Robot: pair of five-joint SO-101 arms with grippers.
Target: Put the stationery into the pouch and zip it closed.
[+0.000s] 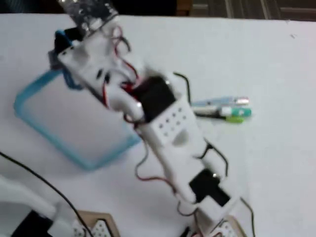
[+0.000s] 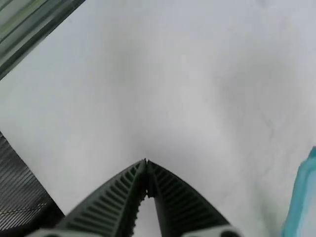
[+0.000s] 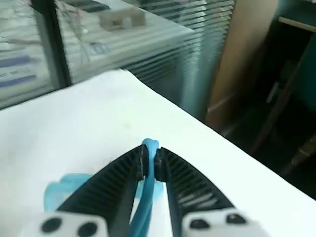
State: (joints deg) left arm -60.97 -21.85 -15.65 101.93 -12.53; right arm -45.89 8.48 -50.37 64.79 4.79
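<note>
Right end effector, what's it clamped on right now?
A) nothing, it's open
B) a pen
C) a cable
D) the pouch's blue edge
D: the right wrist view shows the right end effector shut on the blue edge of the pouch, while the pens lie apart from it on the table.

A white desk (image 1: 276,59) spreads under bright, even light. Past its far edge runs a dark strip of room (image 1: 148,6). In the right wrist view, slatted blinds (image 3: 163,44) hang behind a dark upright post (image 3: 49,39). A tan wooden panel (image 3: 237,59) stands beside them, with dark shelving (image 3: 291,74) next to it
</note>
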